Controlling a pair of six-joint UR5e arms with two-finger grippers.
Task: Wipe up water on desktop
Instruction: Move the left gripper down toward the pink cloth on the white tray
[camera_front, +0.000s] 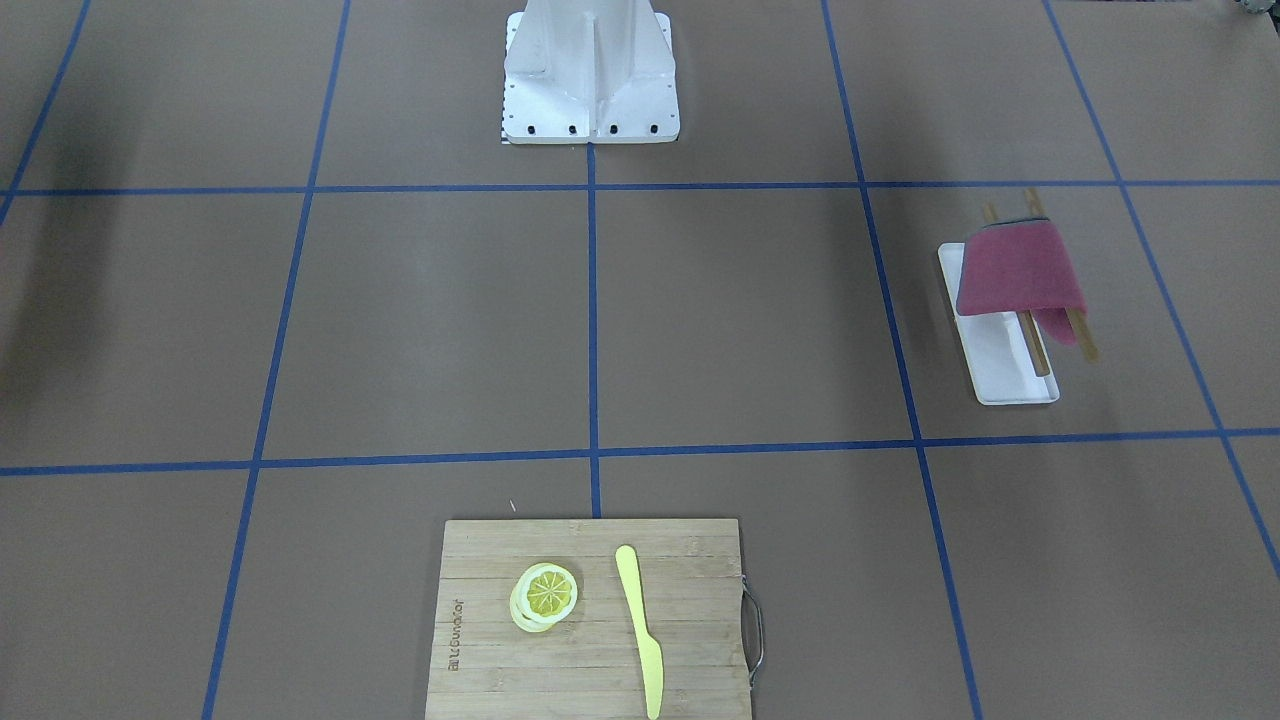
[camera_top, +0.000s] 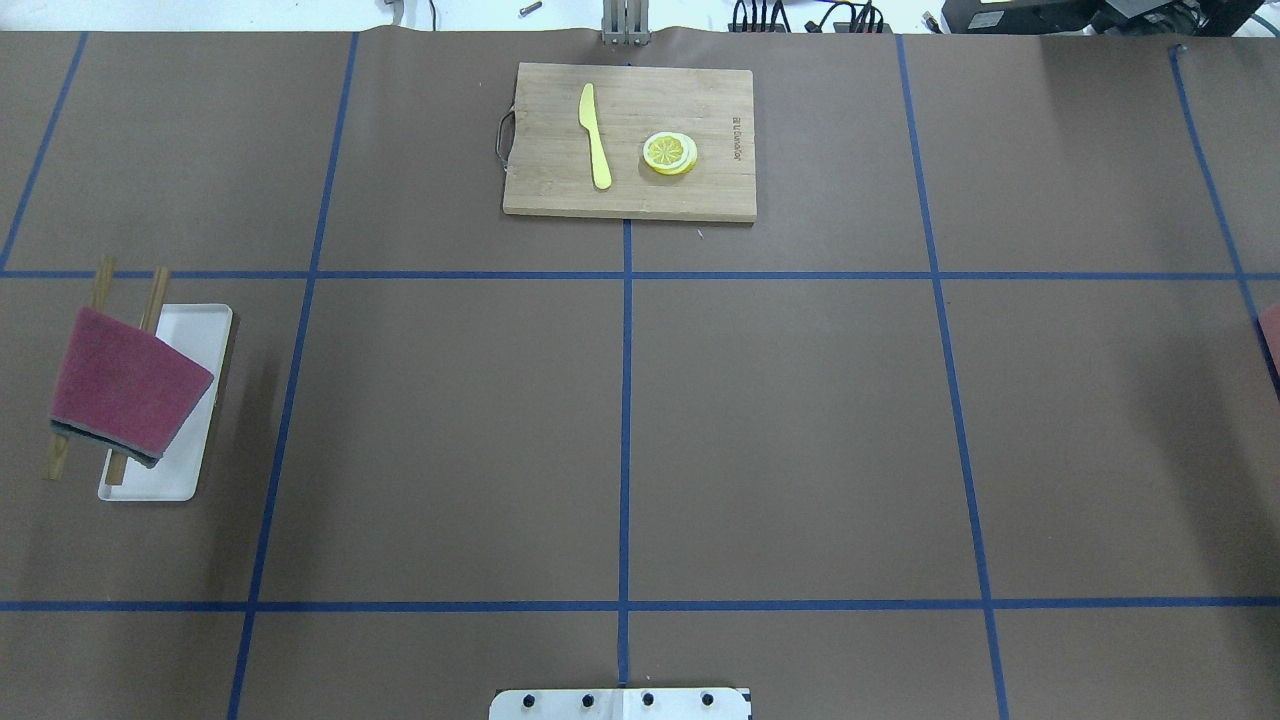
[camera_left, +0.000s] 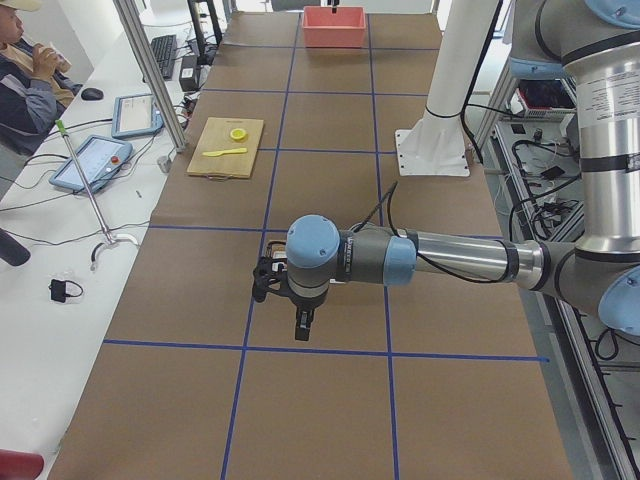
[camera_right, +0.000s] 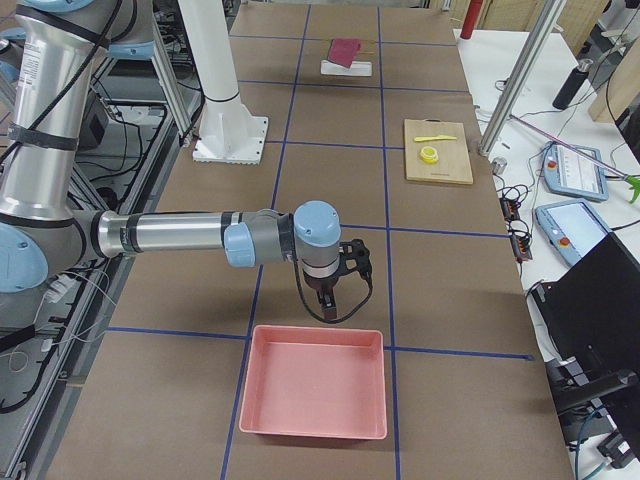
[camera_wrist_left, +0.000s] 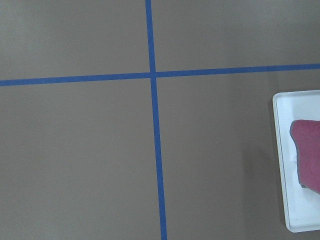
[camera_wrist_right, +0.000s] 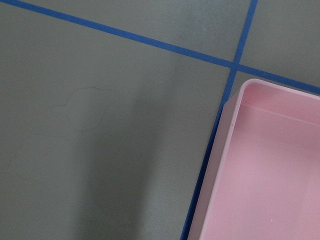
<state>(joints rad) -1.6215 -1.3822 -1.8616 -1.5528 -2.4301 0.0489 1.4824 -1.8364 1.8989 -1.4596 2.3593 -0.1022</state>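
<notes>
The left gripper (camera_left: 301, 332) and right gripper (camera_right: 329, 312) hung above the matte brown, blue-taped desktop (camera_top: 780, 420). Whether either grip was released or clenched could not be told.

Looking down from overhead and from opposite, both onto the board (camera_top: 560, 195) — from each wrist, close over desktop (camera_wrist_left: 75, 150).

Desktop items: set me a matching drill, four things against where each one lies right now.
Things:
1. red cloth
2. yellow knife
3. lemon slices
4. pink bin

Places:
A. on the cutting board, nearer its metal handle
B. lying over two wooden sticks at the white tray
C. on the desktop, at the robot's right end
D. on the cutting board, nearer its printed logo

Pairs: 1-B, 2-A, 3-D, 4-C
</notes>
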